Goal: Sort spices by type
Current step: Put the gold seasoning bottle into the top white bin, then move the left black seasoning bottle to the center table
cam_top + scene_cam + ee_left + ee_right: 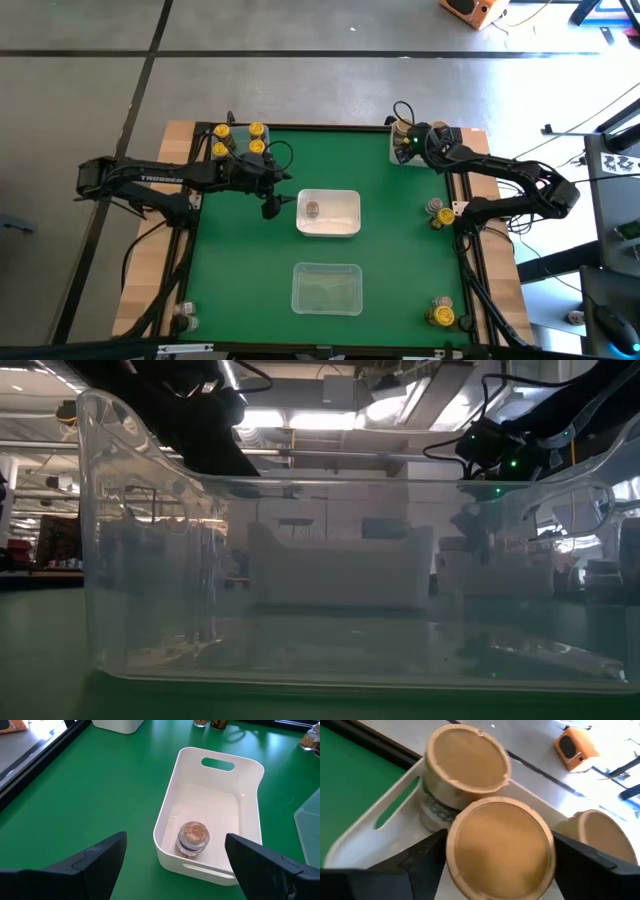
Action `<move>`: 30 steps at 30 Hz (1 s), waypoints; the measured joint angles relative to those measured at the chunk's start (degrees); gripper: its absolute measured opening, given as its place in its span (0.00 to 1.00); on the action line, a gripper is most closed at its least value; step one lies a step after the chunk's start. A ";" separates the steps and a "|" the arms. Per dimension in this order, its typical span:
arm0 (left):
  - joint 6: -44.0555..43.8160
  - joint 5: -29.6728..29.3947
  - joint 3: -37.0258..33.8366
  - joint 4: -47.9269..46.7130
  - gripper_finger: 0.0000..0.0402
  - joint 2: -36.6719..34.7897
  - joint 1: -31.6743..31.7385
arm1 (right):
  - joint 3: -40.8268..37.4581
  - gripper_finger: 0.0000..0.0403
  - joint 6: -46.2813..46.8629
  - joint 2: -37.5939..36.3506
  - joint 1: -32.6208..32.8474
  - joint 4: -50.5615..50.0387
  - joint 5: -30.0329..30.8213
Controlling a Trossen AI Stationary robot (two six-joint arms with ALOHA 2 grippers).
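- While my right gripper (408, 137) hangs over the white tray (380, 827) at the far right corner of the green surface (240, 250), its jaws stand spread on both sides of a tan-lidded jar (500, 847); I judge it is not pinched.
- Two more tan-lidded jars (467, 762) stand in that tray, touching or just beside the first, so I should keep my jaws square and clear of the neighbours.
- My left gripper (270, 208) waits just beside the white bin (345, 222) in the middle, jaws wide apart and empty.
- One grey-brown-lidded jar (192, 837) stands upright in that bin.
- The yellow-lidded jars (238, 140) are grouped at the far left corner; more jars (437, 212) stand along the right edge, and a clear bin (326, 288) lies near the front.
- I should lift straight up, so that no jar tips.
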 joint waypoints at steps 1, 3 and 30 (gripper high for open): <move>0.04 0.00 0.00 0.00 0.84 0.00 0.00 | 0.00 0.79 -0.34 0.00 0.02 -0.01 0.86; 0.20 0.00 0.00 0.00 0.84 0.00 0.00 | 0.01 0.81 -1.14 0.00 0.11 -0.11 2.38; -2.02 -0.04 0.00 4.41 0.84 0.00 0.01 | 6.58 0.83 -8.38 -4.73 18.93 9.85 -34.79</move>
